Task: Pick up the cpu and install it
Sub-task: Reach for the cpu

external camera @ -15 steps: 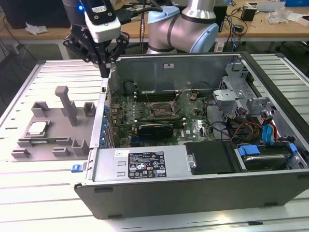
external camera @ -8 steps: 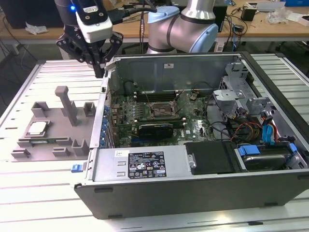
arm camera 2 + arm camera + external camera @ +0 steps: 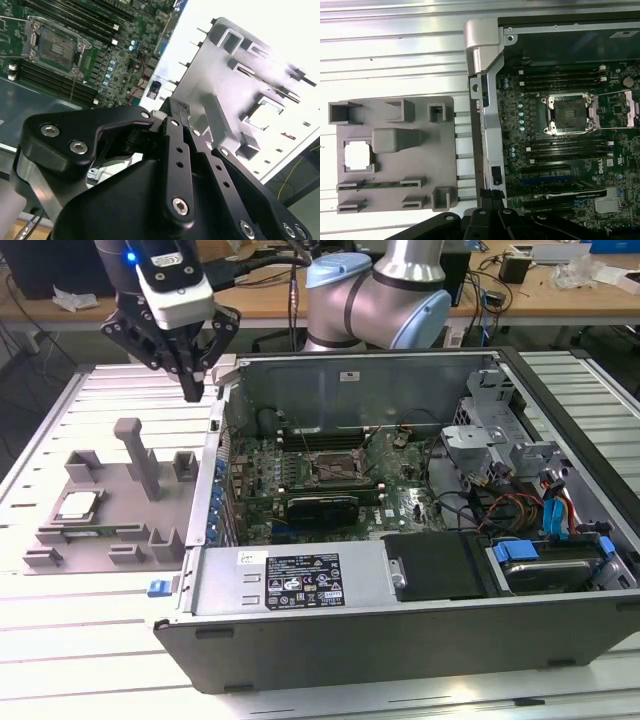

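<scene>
PC case: nearest the camera in the exterior view; grey front wall (image 3: 300, 640) runs across the foreground. Side panel off, insides open from above.
Table: pale ribbed metal top (image 3: 60, 640), carries tray & case.
Tray: grey plastic (image 3: 110, 540) at the exterior view's left, just beside the case. Upright blocks of diff. heights, incl. one tall post (image 3: 140, 455).
cpu: small flat square chip (image 3: 77, 505), silvery metal top w/ thin pale rim. Lies flat in a square pocket of the tray, toward the tray's far-left side in the exterior view, near the tall post. In the first wrist view (image 3: 358, 155) it glares almost white inside its grey frame. Nothing touches it.
Gripper: black, two-finger (image 3: 192, 390), hangs tips-down, high over the table strip btwn tray & case wall, well apart from the cpu. Fingers pressed together, nothing btwn them. Second wrist view (image 3: 172, 107) shows the same.
Robot arm: silver & blue joint (image 3: 375, 300), behind the case.
Motherboard: green (image 3: 400, 490), flat on the case floor.
Socket: dark square frame w/ metal bracket (image 3: 333, 468), mid-board, dark centre exposed. RAM slots (image 3: 565, 147) run alongside it.
Drive bay: metal cage (image 3: 490, 440) at the exterior view's right, w/ blue & red cables (image 3: 560, 510) below it.
</scene>
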Robot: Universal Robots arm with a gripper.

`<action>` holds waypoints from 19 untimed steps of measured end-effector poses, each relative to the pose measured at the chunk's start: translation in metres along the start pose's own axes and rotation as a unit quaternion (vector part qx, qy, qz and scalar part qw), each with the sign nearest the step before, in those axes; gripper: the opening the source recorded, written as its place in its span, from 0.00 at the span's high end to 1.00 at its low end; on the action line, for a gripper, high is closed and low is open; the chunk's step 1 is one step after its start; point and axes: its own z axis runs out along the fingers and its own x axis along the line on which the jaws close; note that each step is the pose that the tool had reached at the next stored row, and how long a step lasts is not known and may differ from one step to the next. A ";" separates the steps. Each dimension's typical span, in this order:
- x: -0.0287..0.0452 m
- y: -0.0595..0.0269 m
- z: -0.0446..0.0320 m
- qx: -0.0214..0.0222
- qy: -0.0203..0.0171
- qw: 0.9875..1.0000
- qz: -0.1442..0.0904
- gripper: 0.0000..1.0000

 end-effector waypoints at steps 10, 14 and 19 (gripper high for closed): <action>0.0232 -0.0017 -0.0007 0.000 -0.001 1.000 0.000 0.89; 0.0315 -0.0023 -0.0009 0.000 -0.001 1.000 0.000 0.89; 0.0428 -0.0032 -0.0013 0.000 -0.001 1.000 0.000 0.89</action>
